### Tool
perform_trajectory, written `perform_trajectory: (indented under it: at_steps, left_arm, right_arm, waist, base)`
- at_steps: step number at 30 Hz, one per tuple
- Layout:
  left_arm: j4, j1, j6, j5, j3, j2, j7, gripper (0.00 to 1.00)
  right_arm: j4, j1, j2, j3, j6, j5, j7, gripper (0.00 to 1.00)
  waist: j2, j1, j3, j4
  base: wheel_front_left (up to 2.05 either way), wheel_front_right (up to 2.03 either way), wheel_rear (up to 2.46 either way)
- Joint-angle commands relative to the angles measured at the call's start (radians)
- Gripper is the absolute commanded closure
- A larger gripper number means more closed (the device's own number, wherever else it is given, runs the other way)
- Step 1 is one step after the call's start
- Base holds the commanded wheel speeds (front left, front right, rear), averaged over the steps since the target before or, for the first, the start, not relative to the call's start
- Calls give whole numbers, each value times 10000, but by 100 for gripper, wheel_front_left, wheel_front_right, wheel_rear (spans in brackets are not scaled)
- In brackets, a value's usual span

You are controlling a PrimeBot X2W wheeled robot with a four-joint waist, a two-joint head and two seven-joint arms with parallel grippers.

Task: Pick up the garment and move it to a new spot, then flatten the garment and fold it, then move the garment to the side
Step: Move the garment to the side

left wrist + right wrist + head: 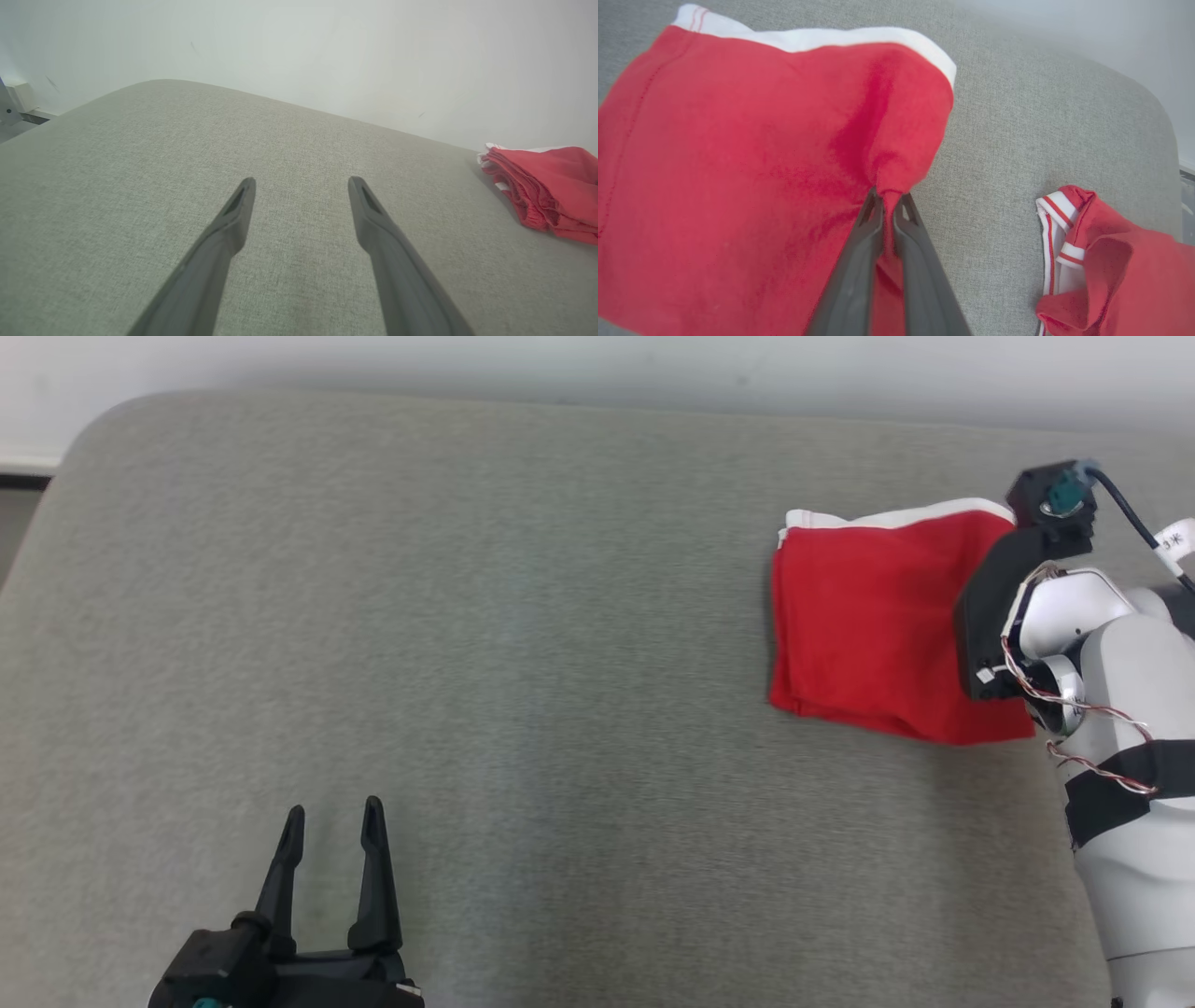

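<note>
Our right gripper is pinching a small tuck of the red garment near its edge, jaws drawn almost together on the cloth. Our left gripper is hanging wide apart, holding nothing, well away over bare cushion. The garment is lying folded at the far right of the surface, white trim toward the wall. We are judging the pinch thin: it may be catching only the top layer, so a lift could peel the fold open or let the cloth slip out. A second red-and-white bunch is lying near it; we cannot tell whether it belongs to the same piece, and it could drag along. The grey woven cushion, round-cornered, is sitting against a pale wall.
</note>
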Motion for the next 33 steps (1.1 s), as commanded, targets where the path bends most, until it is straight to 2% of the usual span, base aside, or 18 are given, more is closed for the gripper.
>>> perform_trajectory:
  at_steps: [1, 7, 19, 26, 33]
  left_arm:
    - [-64, 57, -28, 76, 51, 1, -25, 0]
    - [-132, 46, -49, 162, 112, 1, -25, 0]
    - [-5, -274, -342, 414, 341, 3, -25, 0]
    - [-21, -386, -444, 569, 367, 4, -25, 0]
    - [47, -501, -589, 669, 356, 1, -25, 0]
  right_arm:
    - [-162, -56, -148, 255, -27, 171, 52, 100]
    - [-1314, 84, -1207, 1333, -27, 1124, 434, 100]
    - [-2727, 477, -2893, 1611, -27, 1952, 802, 100]
    - [-2607, 698, -4010, 1937, -27, 1998, 782, 100]
    - [-2027, 818, -5179, 2052, -27, 1894, 205, 100]
  waist:
    - [-1, 0, -389, -743]
    - [-1, 0, -374, -1517]
    - [-1, 0, 2, -2065]
    - [-1, 0, 292, -2034]
    - [-1, 0, 571, -1893]
  base:
    - [0, 0, 0]
    - [0, 0, 0]
    - [0, 0, 0]
    - [0, 0, 0]
    - [0, 0, 0]
